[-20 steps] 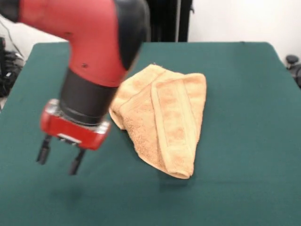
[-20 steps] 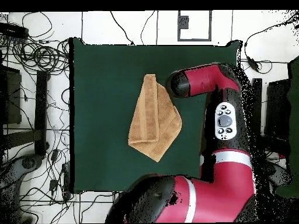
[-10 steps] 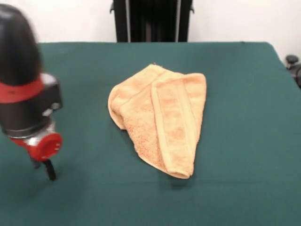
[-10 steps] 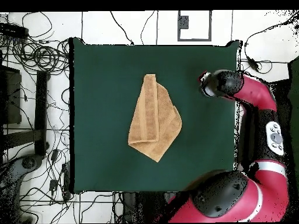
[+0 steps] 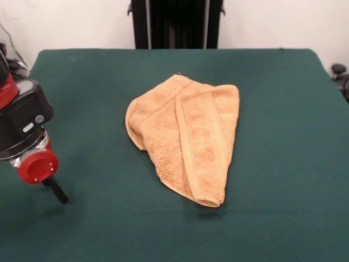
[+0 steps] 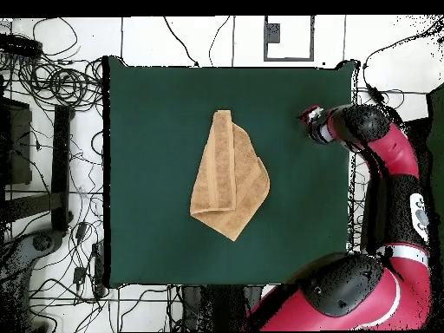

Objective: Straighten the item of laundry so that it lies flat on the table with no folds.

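The item of laundry point(image 5: 188, 136), a golden-tan towel, lies folded over itself in the middle of the table point(image 5: 283, 109). A doubled band runs along its length and it narrows to a rounded point at the near end. From overhead the towel point(image 6: 230, 178) is a long tapered shape on the green table point(image 6: 147, 130). My gripper point(image 5: 54, 191) hangs low at the table's left side in the front view, well apart from the towel and holding nothing. In the overhead view the gripper point(image 6: 308, 114) sits near the right edge.
A black upright frame point(image 5: 174, 24) stands behind the table's far edge. Tangled cables point(image 6: 52, 82) and dark equipment lie on the floor to the left in the overhead view. My red arm point(image 6: 395, 173) runs along the table's right side there.
My arm has swung off the towel toward the left side of the front view and turned its wrist. The towel has not moved.
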Tool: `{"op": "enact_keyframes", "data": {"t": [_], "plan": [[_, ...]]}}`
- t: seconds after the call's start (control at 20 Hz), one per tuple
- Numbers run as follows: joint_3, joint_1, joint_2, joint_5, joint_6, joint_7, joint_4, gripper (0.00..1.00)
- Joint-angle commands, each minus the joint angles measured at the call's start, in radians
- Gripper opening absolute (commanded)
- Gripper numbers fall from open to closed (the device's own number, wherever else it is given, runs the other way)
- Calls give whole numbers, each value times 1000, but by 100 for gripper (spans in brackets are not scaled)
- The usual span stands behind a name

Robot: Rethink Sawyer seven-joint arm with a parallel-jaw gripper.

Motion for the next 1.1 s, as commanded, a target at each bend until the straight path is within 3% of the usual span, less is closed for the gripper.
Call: {"op": "enact_keyframes", "data": {"t": [0.05, 0.55, 1.1], "plan": [[113, 67, 137, 112, 212, 2, 148, 100], [89, 68, 101, 278, 284, 136, 250, 100], [52, 69, 69, 332, 276, 130, 333, 100]]}}
